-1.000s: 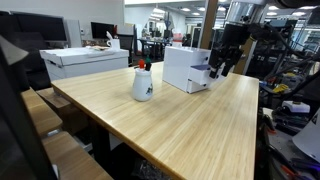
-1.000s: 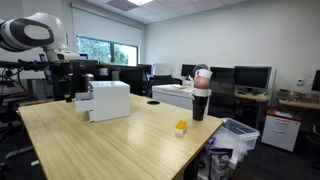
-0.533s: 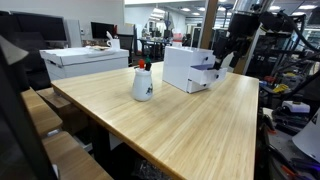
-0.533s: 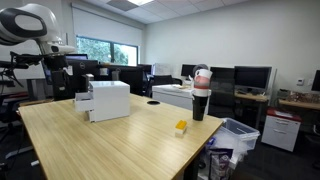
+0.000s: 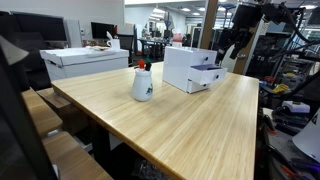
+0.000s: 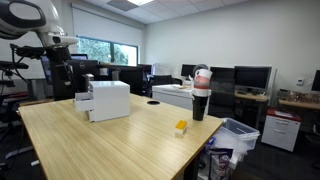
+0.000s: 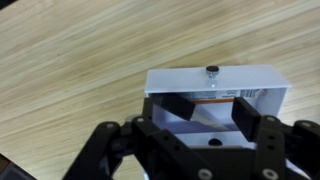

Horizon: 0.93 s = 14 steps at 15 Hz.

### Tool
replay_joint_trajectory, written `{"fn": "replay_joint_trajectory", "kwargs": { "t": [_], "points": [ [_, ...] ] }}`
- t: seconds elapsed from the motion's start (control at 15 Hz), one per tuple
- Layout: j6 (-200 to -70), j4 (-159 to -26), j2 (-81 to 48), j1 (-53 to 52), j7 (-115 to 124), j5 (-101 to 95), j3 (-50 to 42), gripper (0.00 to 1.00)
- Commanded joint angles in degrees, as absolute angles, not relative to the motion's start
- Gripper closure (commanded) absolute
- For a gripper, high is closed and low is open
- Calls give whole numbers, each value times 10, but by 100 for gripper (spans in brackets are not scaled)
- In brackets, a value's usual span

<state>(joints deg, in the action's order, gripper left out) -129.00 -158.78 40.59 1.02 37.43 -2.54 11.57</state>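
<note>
A white drawer box (image 5: 188, 68) stands on the wooden table (image 5: 190, 125); it also shows in the exterior view from the opposite side (image 6: 108, 100). Its small drawer (image 7: 212, 88) is pulled out, with a dark knob (image 7: 212, 70) on the front. My gripper (image 7: 212, 106) hangs above the drawer, open, with nothing between its fingers (image 7: 178, 104). In both exterior views the gripper (image 5: 229, 50) (image 6: 64, 76) is above and just beside the box, not touching it.
A white jug-like vessel with something red sticking out of it stands mid-table. A small yellow block (image 6: 181, 127) lies near one table edge. A large white carton (image 5: 84, 60) sits at the far corner. Desks, monitors and chairs surround the table.
The arm has lifted the gripper up and away from the drawer front. The box and drawer have stayed put.
</note>
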Motion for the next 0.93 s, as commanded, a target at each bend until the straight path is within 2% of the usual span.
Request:
{"fn": "replay_joint_trajectory", "kwargs": {
  "t": [0.0,0.27,0.47,0.8,0.87],
  "points": [
    [-1308,-1590,398,34,319,-39,93,48],
    [-1339,-1578,372,55,285,-43,87,74],
    [-1366,-1569,350,65,279,-45,93,90],
    [-1399,-1546,310,74,282,-60,97,100],
    [-1401,-1541,303,75,280,-62,95,96]
  ]
}}
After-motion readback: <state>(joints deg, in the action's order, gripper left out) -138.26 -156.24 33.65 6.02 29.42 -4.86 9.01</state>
